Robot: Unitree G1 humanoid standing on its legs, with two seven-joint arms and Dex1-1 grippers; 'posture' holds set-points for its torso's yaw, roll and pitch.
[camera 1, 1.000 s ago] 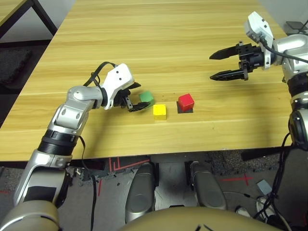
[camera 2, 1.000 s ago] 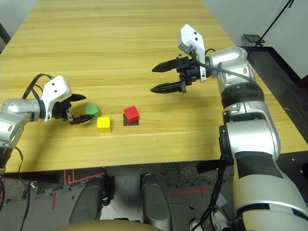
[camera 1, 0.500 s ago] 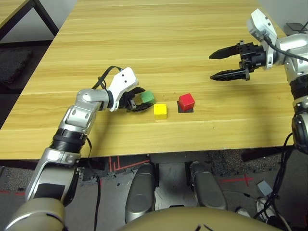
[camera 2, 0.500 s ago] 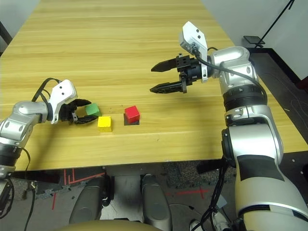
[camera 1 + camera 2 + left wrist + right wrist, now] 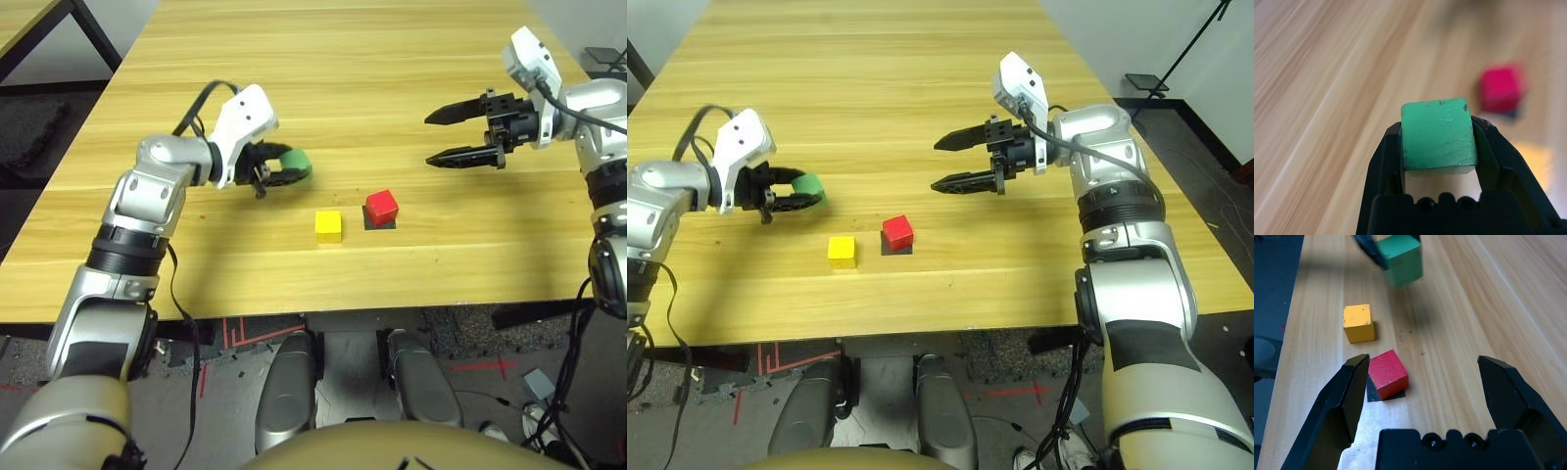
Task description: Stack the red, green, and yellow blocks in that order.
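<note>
My left gripper (image 5: pixel 284 169) is shut on the green block (image 5: pixel 296 162) and holds it in the air, left of and farther back than the other two blocks. In the left wrist view the green block (image 5: pixel 1437 135) sits clamped between both fingers. The red block (image 5: pixel 381 207) rests on a flat black square patch (image 5: pixel 378 221) near the table's middle. The yellow block (image 5: pixel 328 225) lies just left of it, on the table. My right gripper (image 5: pixel 441 137) hovers open above the table, to the right of and behind the red block (image 5: pixel 1388 373).
The wooden table (image 5: pixel 343 78) stretches far back with bare wood. Its front edge runs close below the blocks. A dark floor mat (image 5: pixel 29 137) lies beyond the table's left edge.
My left gripper has closed on the green block and lifted it off the table, up and away from the yellow block. The right gripper has hardly moved.
</note>
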